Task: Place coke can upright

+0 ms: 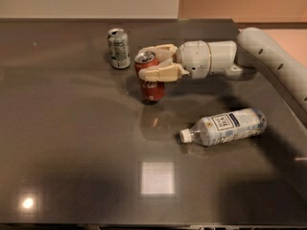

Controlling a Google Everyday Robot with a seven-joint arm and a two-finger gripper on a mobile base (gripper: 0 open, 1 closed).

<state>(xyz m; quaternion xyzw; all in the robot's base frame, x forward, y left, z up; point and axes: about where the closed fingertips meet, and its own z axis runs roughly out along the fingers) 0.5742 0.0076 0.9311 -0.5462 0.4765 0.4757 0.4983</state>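
The red coke can (150, 80) is held nearly upright, tilted slightly, at or just above the dark table (72, 143) left of centre at the back. My gripper (154, 61) reaches in from the right and is shut on the can's upper part, one beige finger (160, 73) in front of it and one behind. The can's base is at or just above the table top; I cannot tell if it touches.
A silver-green can (118, 48) stands upright just left of and behind the coke can. A clear plastic bottle (223, 127) with a white label lies on its side at the right. My white arm (268, 56) crosses the back right corner.
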